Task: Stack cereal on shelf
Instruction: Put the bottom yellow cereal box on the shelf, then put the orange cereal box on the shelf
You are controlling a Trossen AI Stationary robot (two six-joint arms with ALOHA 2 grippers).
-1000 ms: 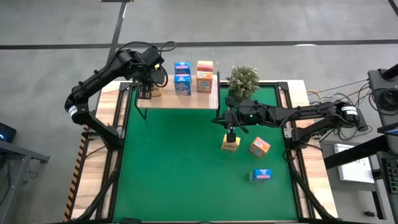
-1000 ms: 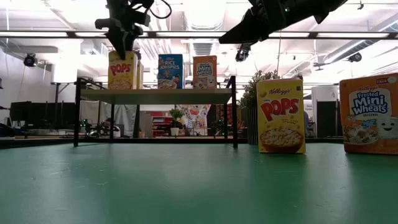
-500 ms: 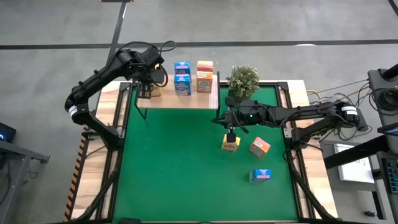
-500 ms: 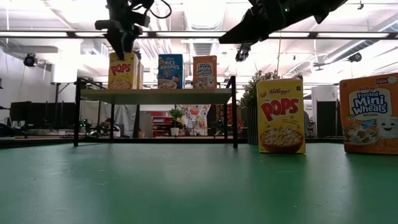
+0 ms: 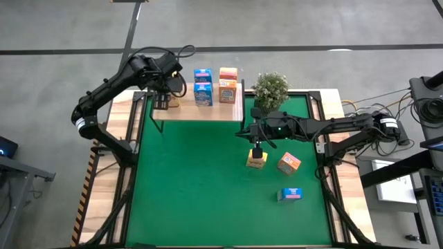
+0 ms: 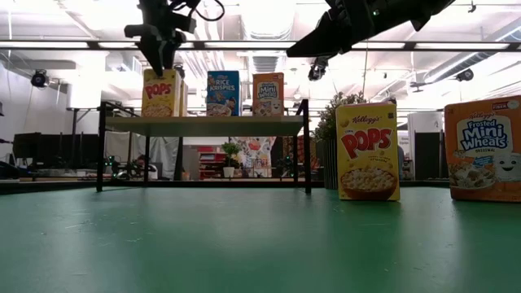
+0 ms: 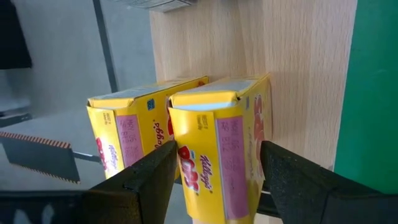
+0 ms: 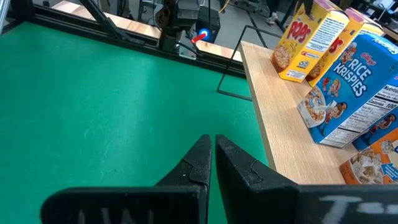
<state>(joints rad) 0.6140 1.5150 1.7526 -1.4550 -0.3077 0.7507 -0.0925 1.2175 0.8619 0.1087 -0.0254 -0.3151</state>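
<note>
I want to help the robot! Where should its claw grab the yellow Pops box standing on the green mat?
Near its top, straight down from above, pinching front and back. The yellow Pops box stands upright, thin that way, and the right claw is higher up, pointing sideways.

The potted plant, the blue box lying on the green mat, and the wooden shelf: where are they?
potted plant (image 5: 270, 88), high view, on its leafy top.
blue box (image 5: 291, 194), high view, on its upward face.
shelf (image 5: 201, 111), high view, on bare wood near the front edge.

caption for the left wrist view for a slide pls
Left gripper open astride the front yellow Pops box on the shelf, a second yellow box right behind it.
</note>
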